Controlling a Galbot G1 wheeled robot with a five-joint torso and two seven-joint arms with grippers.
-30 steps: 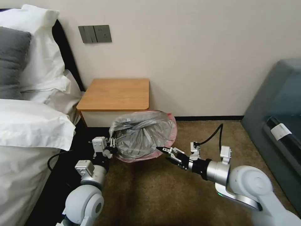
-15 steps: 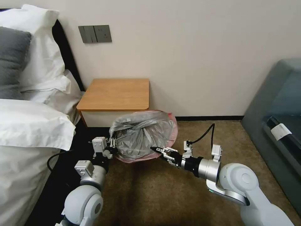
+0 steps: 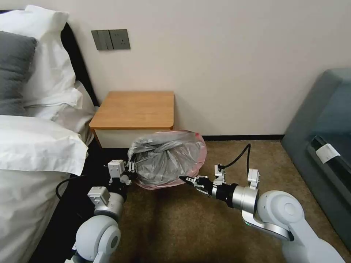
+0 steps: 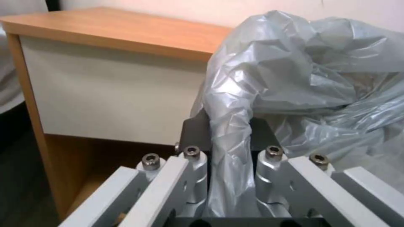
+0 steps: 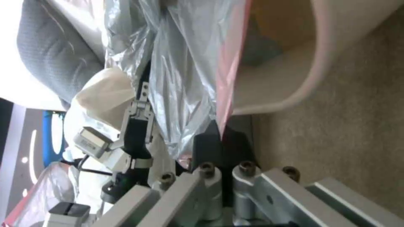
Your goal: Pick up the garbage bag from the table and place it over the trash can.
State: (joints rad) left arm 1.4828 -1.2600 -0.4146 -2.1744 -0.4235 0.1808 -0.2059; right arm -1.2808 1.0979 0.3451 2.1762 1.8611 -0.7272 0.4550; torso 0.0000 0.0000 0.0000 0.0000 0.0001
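Note:
The crinkled grey garbage bag (image 3: 168, 157) with a pinkish-red edge lies spread over the trash can, right in front of the table (image 3: 135, 109). My left gripper (image 3: 131, 166) is shut on the bag's left side; in the left wrist view a fold of the bag (image 4: 294, 78) is pinched in that gripper (image 4: 229, 129). My right gripper (image 3: 182, 178) is shut on the bag's near pink edge (image 5: 229, 72), as the right wrist view (image 5: 222, 142) shows. The cream trash can (image 5: 303, 78) shows under that edge. In the head view the bag hides the bin.
A bed with white bedding (image 3: 33, 146) stands close on the left. A grey upholstered seat (image 3: 325, 138) is on the right. The wall runs behind the table. Brown carpet (image 3: 182, 226) lies open in front of the bin.
My right gripper moved left to the bag's near edge, shut on the pink rim, then dropped a little. The bag's far edge sank slightly. The left gripper kept its hold.

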